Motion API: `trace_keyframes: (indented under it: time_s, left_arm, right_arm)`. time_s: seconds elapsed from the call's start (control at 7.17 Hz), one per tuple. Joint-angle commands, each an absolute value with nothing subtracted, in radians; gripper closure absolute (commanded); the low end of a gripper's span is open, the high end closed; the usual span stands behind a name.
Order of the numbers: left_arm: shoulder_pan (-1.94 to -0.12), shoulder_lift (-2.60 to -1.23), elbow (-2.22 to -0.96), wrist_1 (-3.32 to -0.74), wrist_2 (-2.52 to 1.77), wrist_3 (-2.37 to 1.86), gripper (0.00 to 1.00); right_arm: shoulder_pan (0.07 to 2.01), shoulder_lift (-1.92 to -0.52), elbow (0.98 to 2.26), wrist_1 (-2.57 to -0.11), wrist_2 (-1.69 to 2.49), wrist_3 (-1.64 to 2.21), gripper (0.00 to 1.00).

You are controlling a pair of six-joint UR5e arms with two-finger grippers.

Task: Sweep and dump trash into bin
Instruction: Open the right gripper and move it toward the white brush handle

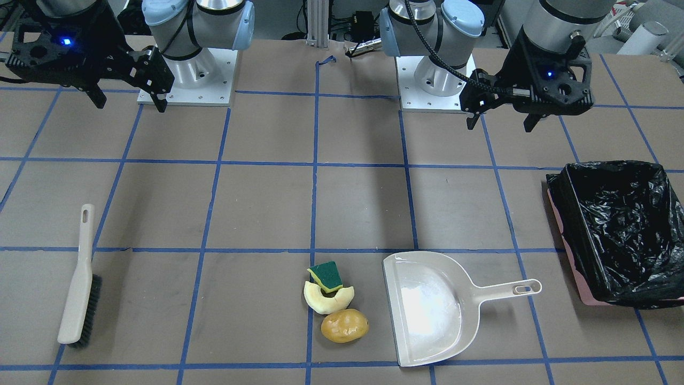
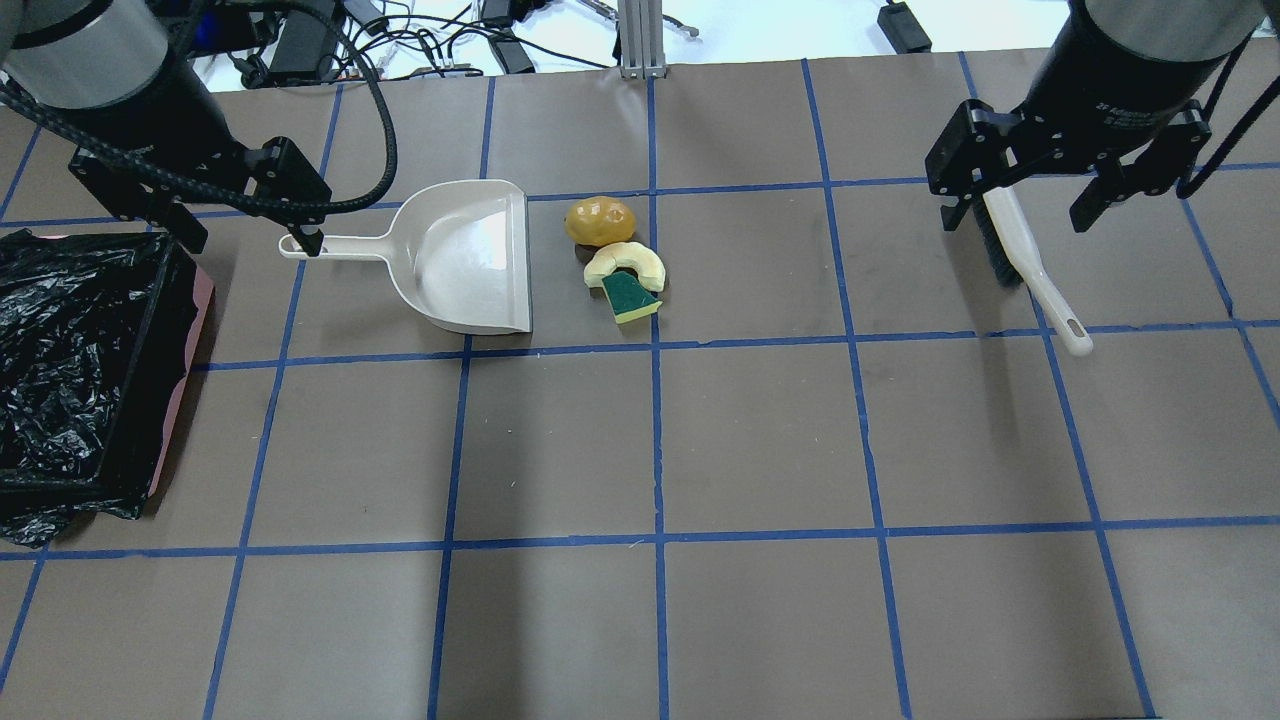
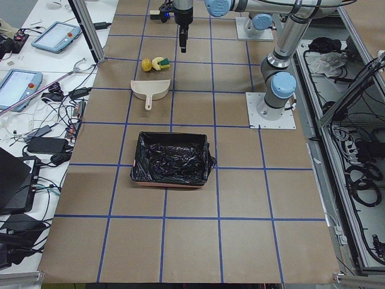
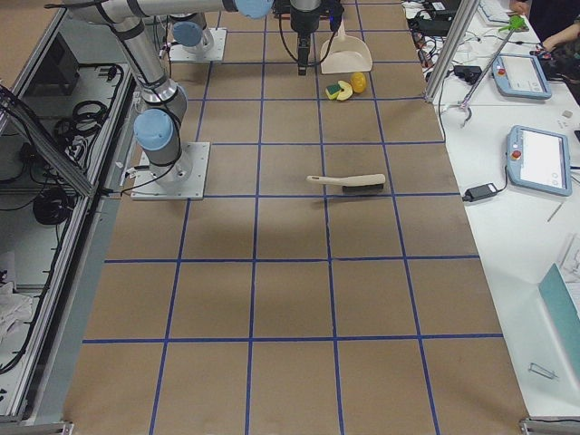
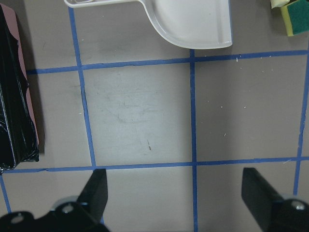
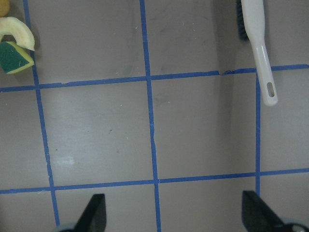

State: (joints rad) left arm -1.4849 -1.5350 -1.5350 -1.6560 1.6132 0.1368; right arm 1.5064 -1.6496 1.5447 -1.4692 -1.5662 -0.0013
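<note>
While both arms hang above the table [image 1: 267, 203], nothing is gripped. The left gripper [image 1: 501, 122] is seen with its fingers spread wide and empty; in its wrist view only taped paper lies between the fingers [image 5: 96, 193], with the dustpan [image 1: 427, 310] at the upper edge and the bin [image 1: 620, 235] at the left edge. The right gripper [image 1: 130, 104] is likewise spread wide and holds nothing; the brush [image 1: 80, 278] is seen in its wrist view at the upper right, lying flat on the table.

The trash is grouped in one cluster just beside the dustpan's straight open edge. The sponge piece [image 1: 326, 275] is seen green side up, leaning on the crescent fruit slice [image 1: 326, 300]. The potato-like lump [image 1: 344, 325] lies just beside the slice; whether they touch cannot be told.

The dustpan lies flat, handle pointed toward the bin. The bin, lined with a black bag, stands at the robot's left end of the table, apart from the dustpan. The brush lies well apart from the trash, on the robot's right.
</note>
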Motion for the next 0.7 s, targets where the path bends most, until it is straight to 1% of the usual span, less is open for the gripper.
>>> trace_keyframes:
  time_s: [0.0,0.56]
  left_arm:
    - [-1.485,-1.532,-1.536,-1.655,1.615,0.137,0.00]
    - [-1.486,-1.516,-1.552,-1.661,1.615,0.137,0.00]
  right_arm:
    - [1.505,-1.648,1.545,-1.476,-1.566,-0.006,0.00]
    - [1.497,-1.646,1.545,-1.479,-1.566,0.002,0.00]
